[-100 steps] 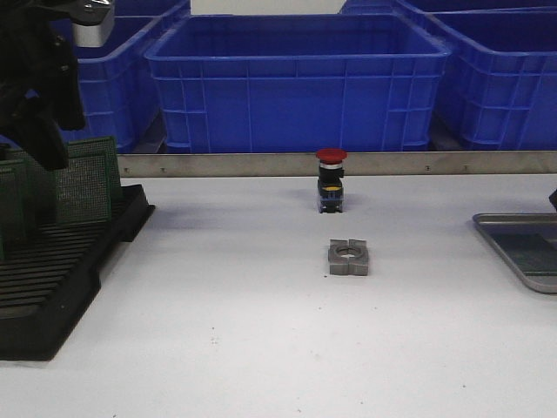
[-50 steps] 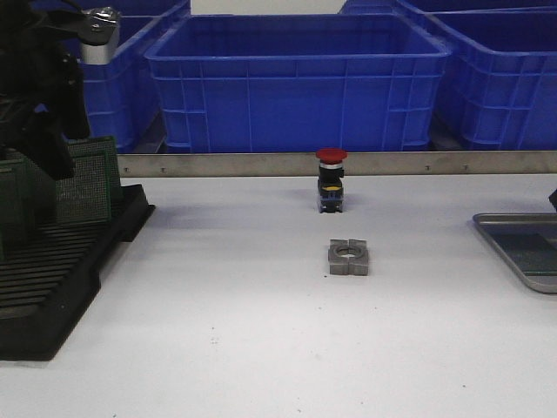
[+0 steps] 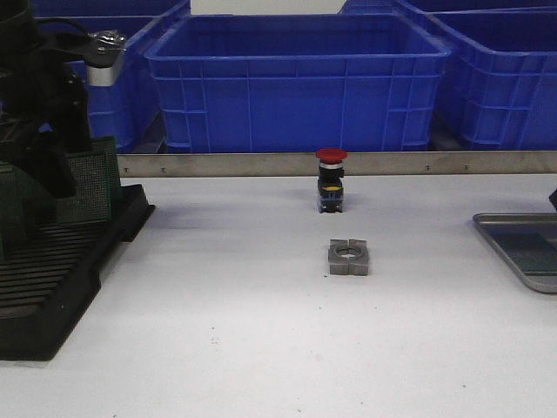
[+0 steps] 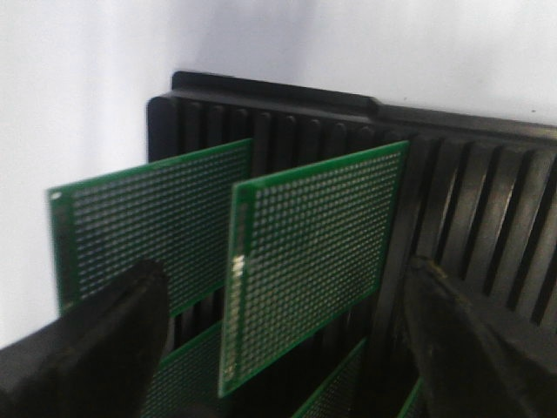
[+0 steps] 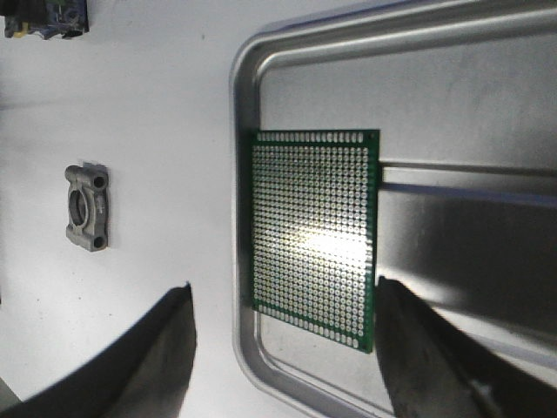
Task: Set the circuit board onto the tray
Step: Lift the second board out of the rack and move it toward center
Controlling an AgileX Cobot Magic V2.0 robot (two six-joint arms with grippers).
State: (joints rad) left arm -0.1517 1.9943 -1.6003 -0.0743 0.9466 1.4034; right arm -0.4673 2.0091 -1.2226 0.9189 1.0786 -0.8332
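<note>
Fingers of the left gripper (image 4: 278,348) are spread wide over the black slotted rack (image 4: 470,174), one finger (image 4: 96,348) on either side of an upright green circuit board (image 4: 309,261) that stands in a slot between them, apart from both. A second green board (image 4: 148,222) stands in the slot just behind it, and the tops of more boards show below. In the front view the left arm (image 3: 39,96) reaches down over the rack at the table's (image 3: 261,331) left edge.

The right gripper (image 5: 283,348) hangs above the silver tray (image 5: 452,96), its fingers (image 5: 152,357) also spread and holding nothing. Between them, flat on the tray floor against the rim, lies another circuit board (image 5: 313,235). A grey metal block (image 5: 87,209) rests on the table just outside the tray.
</note>
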